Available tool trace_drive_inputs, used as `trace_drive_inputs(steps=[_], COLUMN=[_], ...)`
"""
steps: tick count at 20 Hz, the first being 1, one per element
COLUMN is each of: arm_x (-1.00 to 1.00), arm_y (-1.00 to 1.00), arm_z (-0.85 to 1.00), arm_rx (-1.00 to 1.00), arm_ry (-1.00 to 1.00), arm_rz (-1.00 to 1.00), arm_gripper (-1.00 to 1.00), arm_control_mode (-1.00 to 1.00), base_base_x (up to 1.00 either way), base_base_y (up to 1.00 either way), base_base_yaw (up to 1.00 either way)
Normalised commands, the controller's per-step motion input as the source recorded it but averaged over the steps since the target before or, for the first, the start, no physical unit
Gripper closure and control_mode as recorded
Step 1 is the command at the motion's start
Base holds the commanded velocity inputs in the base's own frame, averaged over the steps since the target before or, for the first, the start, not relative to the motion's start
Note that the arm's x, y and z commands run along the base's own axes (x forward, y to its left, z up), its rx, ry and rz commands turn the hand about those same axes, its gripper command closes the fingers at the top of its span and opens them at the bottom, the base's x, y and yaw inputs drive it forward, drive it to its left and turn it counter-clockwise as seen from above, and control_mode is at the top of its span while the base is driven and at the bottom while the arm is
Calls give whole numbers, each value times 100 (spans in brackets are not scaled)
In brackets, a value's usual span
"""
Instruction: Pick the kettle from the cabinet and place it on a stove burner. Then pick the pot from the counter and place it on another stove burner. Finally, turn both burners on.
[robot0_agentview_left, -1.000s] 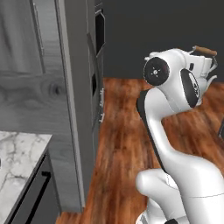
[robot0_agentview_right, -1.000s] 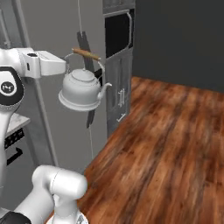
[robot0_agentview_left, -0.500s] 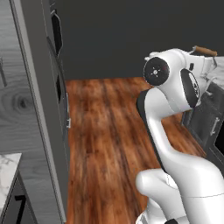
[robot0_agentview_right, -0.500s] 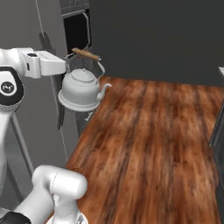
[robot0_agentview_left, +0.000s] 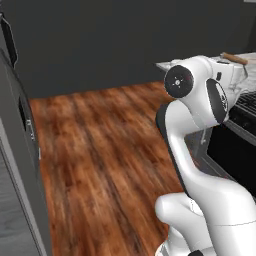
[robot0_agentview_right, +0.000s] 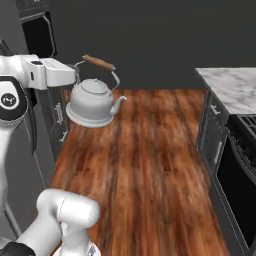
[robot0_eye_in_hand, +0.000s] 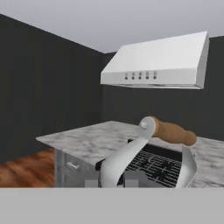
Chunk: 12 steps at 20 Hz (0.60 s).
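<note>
My gripper (robot0_agentview_right: 77, 70) is shut on the thin arched handle of the kettle (robot0_agentview_right: 93, 100), which hangs in the air over the wooden floor, spout to the right. The handle's brown wooden piece (robot0_agentview_left: 234, 58) peeks out behind my arm in the left base view. In the hand view the handle (robot0_eye_in_hand: 171, 131) arches up between my fingertips (robot0_eye_in_hand: 113, 180). Beyond it lie the black grates of the stove burners (robot0_eye_in_hand: 153, 164), also at the right edge of the right base view (robot0_agentview_right: 247, 126). The marble counter (robot0_agentview_right: 230, 88) runs beside the stove. The pot is out of view.
A white range hood (robot0_eye_in_hand: 157, 65) hangs above the stove. The black oven front (robot0_agentview_right: 236, 186) and dark grey drawers (robot0_agentview_right: 210, 131) line the right side. A tall grey unit with built-in ovens (robot0_agentview_right: 35, 31) and the grey wood-grain cabinet side (robot0_agentview_left: 14, 215) stand on the left. Wooden floor (robot0_agentview_right: 145, 165) lies between.
The base has swung to the right, so the whole scene has slid left: the cabinet has gone to the edge, and the stove and counter have come into view. The kettle stays gripped.
</note>
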Motion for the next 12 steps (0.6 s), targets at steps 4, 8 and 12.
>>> trace_drive_inputs(steps=[4,8,12], arm_x=[0,0,0], arm_y=[0,0,0], arm_z=[0,0,0], arm_rx=[0,0,0], arm_ry=[0,0,0], arm_rz=[0,0,0], arm_gripper=[100,100,100], arm_control_mode=[100,100,100], base_base_x=[-7,0,0], base_base_y=[0,1,1], base_base_yaw=[-42,-39,-34])
